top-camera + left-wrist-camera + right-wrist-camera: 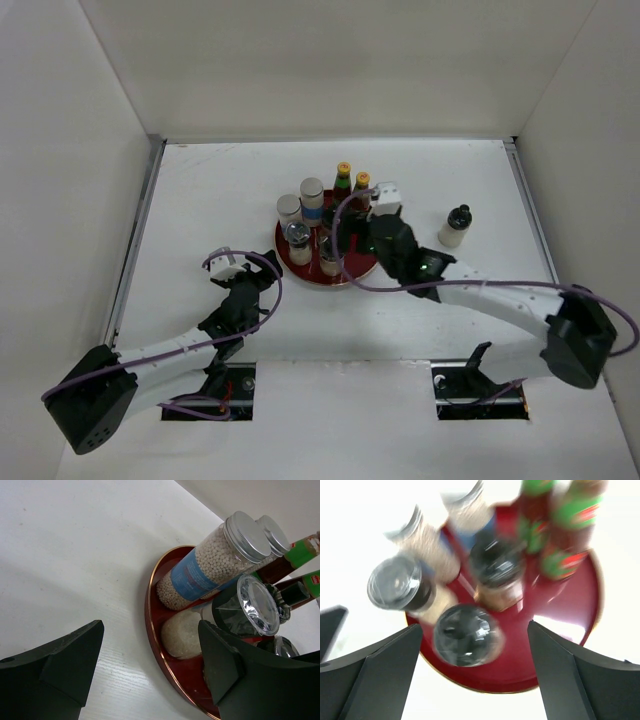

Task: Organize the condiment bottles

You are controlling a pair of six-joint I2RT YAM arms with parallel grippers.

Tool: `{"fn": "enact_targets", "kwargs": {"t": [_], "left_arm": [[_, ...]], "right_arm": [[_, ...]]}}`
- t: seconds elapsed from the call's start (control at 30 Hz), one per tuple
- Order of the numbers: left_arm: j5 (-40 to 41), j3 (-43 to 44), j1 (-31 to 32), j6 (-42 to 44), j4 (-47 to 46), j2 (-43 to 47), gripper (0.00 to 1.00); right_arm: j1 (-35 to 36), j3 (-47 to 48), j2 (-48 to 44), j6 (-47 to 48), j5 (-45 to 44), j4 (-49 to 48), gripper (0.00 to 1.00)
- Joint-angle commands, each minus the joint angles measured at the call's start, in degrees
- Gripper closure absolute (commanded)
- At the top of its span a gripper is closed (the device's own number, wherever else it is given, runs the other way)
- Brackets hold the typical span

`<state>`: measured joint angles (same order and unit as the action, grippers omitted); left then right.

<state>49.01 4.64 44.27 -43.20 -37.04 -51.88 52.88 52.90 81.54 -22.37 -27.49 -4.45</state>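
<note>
Top external view, read with both wrist views: you can judge the task as nearly finished. At least six condiment bottles stand close together on the red tray [287,257] at mid-bench [210,190]. They include the two slim sauce bottles [343,178] with yellow caps at the far rim, the grey-lidded cylinder [312,198] with a blue label beside them, and a clear-capped shaker [297,240] nearer the arms. One black-capped bottle [456,226] stands alone on the bench, well apart to the right of the tray, and appears to be what is left for you to bring in. The right claw [474,637] hangs above the tray with its fingers spread wide, holding nothing and touching no bottle as far as the blurred wrist view shows. The left claw [150,630] sits low beside the tray's left rim, also spread and empty.
</note>
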Motion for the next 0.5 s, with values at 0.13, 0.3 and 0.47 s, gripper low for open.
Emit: {"fn": "enact_targets", "kwargs": {"t": [0.13, 0.3, 0.47], "left_arm": [[-0.1, 1.8, -0.3, 0.5, -1.8, 0.0, 0.25], [-0.2, 1.9, 0.1, 0.5, -1.8, 0.1, 0.25], [-0.2, 1.9, 0.0, 0.6, -1.8, 0.4, 0.24]], "right_arm": [[-18.3, -10.9, -16.0, -0.6, -8.6, -2.9, 0.06], [-31.3, -11.8, -15.5, 1.5, -13.6, -1.0, 0.03], [-38.9, -8.5, -8.2, 4.1, -12.7, -1.5, 0.01]]}}
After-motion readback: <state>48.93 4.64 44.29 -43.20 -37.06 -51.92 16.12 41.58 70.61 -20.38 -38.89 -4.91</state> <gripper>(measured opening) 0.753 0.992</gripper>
